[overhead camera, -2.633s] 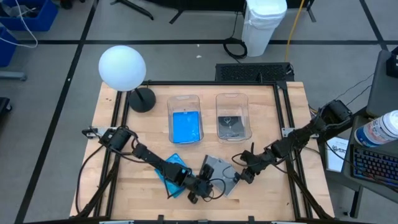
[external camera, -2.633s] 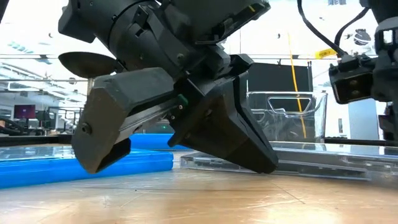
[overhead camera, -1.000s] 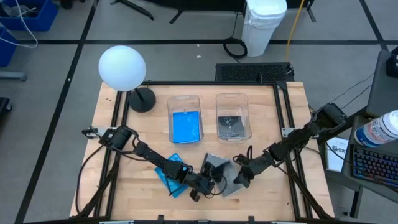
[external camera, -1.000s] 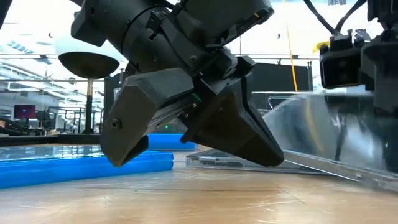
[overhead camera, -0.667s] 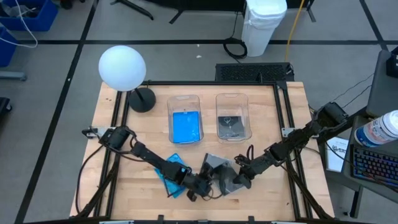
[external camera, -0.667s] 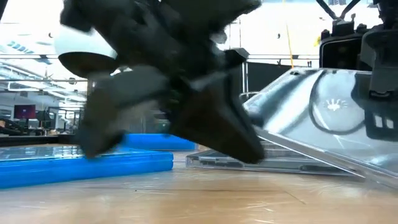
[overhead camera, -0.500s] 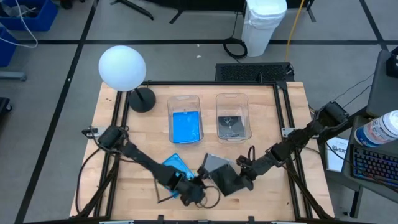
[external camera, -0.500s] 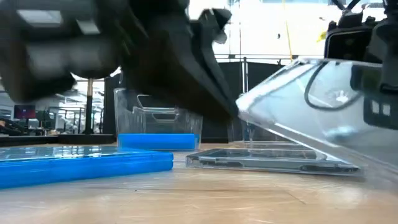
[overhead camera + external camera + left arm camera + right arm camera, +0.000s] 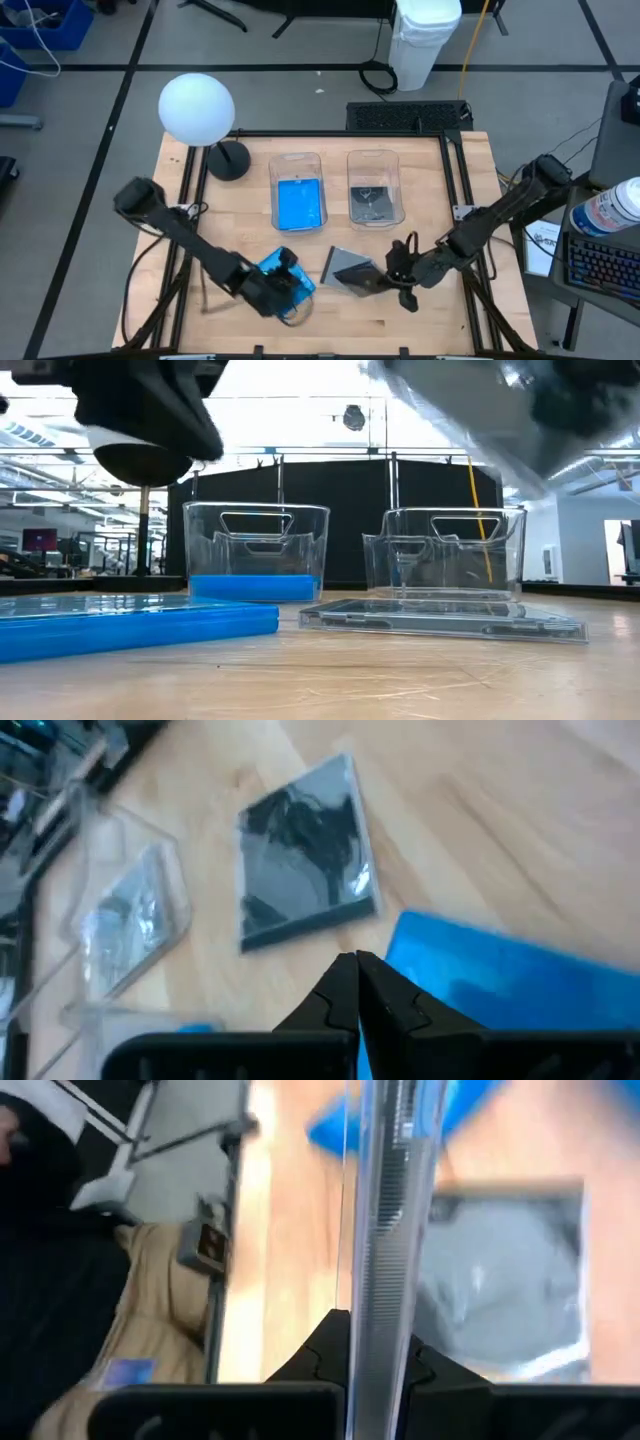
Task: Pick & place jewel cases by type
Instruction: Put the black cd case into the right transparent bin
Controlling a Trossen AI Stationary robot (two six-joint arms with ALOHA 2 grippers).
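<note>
A squarish grey see-through jewel case (image 9: 385,1260) is lifted above the table, with my right gripper (image 9: 396,278) shut on it. It shows tilted and blurred at the top of the low view (image 9: 470,410). A second grey case (image 9: 340,263) lies flat on the table below it. A bright blue case (image 9: 287,276) lies flat to its left. My left gripper (image 9: 358,982) hovers shut over the blue case's edge (image 9: 500,980), holding nothing. Two clear tubs stand behind, one with a blue case (image 9: 298,190) and one with a grey case (image 9: 375,187). My right gripper pinches the grey case between its two fingers at one edge (image 9: 380,1330). The fingers come from the table's right side. In the right wrist view the case shows edge-on, running straight out from the fingers. It is tilted and clear of the table and of the case below.
A white ball lamp (image 9: 196,108) on a black base (image 9: 230,160) stands at the far left corner. Black frame rails (image 9: 455,200) run along the table's sides. Bare wood lies along the near edge (image 9: 400,330).
My right gripper has shut on the upper grey case, tipped it up by its right edge and raised it clear of the case below. My left gripper has drawn back from the grey cases, upward and toward the table's left, and now hangs over the blue case.
</note>
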